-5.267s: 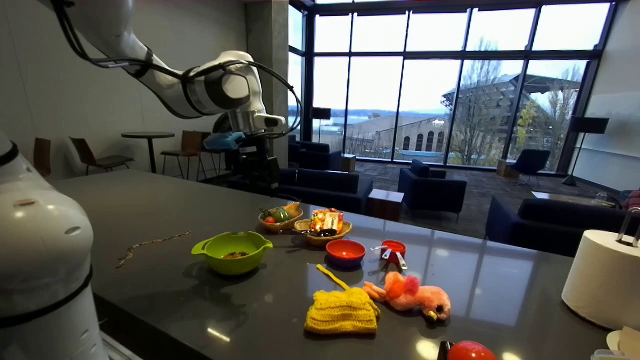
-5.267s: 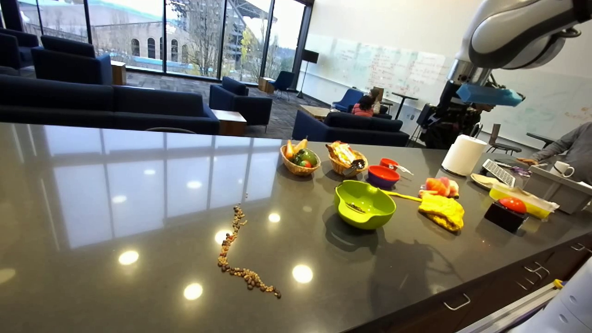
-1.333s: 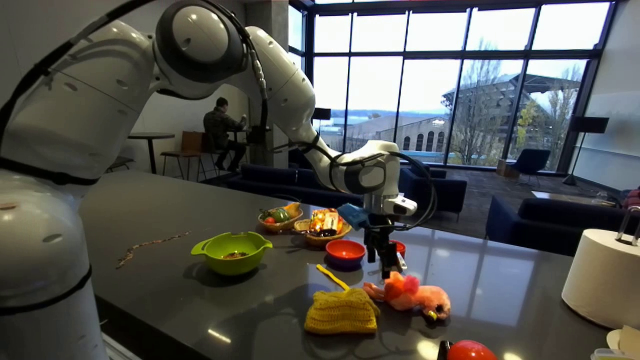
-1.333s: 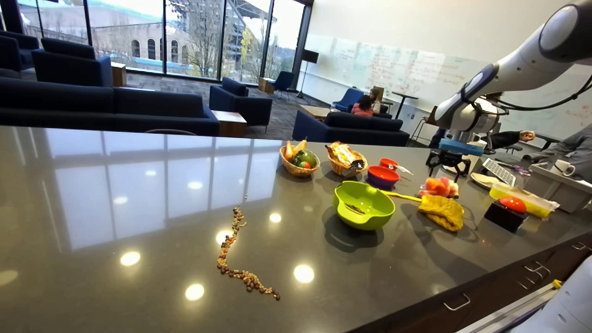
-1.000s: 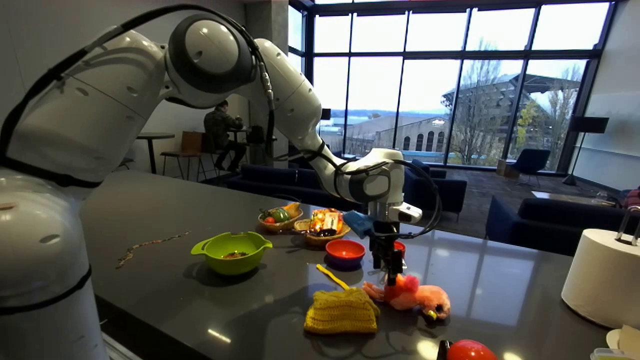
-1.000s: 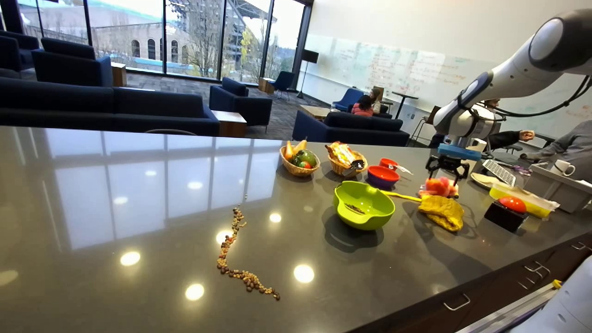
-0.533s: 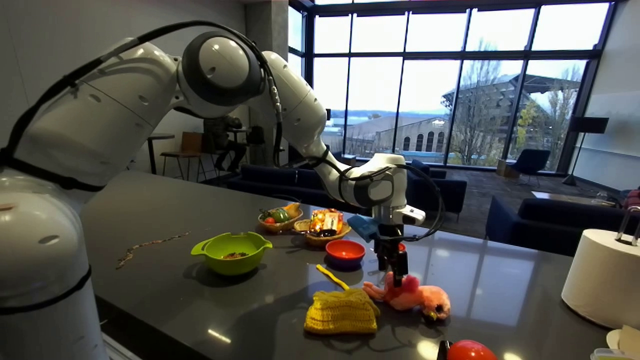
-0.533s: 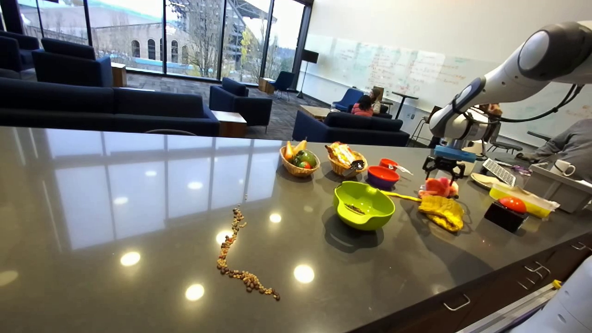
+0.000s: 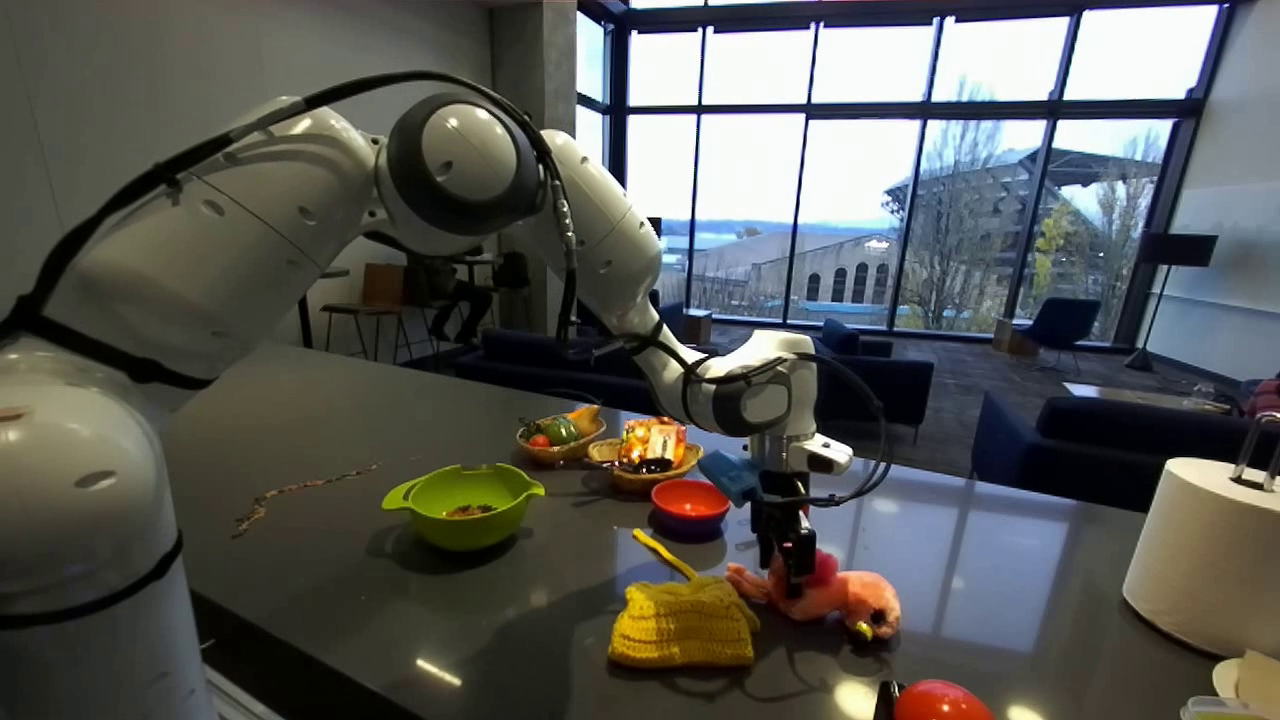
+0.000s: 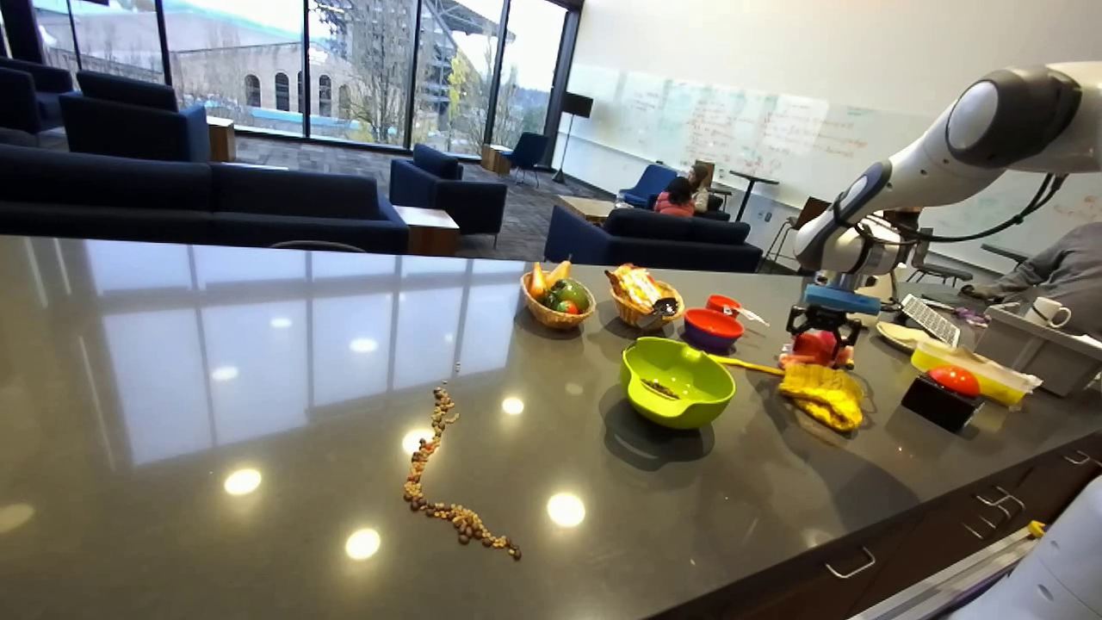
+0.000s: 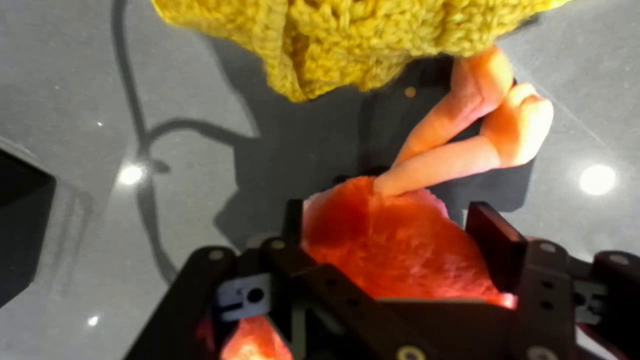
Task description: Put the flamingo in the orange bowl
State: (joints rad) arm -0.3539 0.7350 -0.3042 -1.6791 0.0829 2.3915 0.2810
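The flamingo, a pink plush toy with a reddish body, lies on the grey counter in both exterior views (image 9: 868, 600) (image 10: 809, 351). In the wrist view its red body (image 11: 385, 245) lies between my fingers and its legs point up and right. My gripper (image 9: 783, 572) is lowered over the body, with the fingers spread on either side of it (image 11: 395, 225). The left finger appears to touch the body; contact at the right finger is unclear. The orange bowl, red-orange inside with a purple-blue outside, stands behind the flamingo in both exterior views (image 9: 691, 498) (image 10: 714, 324).
A yellow knitted piece (image 9: 685, 630) lies beside the flamingo's legs. A lime-green bowl (image 9: 450, 532) and two wicker baskets (image 10: 558, 319) (image 10: 641, 317) stand farther off. Red measuring cups (image 10: 723, 303) lie near the orange bowl. A black box with a red dome (image 10: 943, 405) stands near the flamingo.
The arm has come from high above the far counter across to the flamingo. In the last second my gripper has moved down around its body. The flamingo has not visibly moved.
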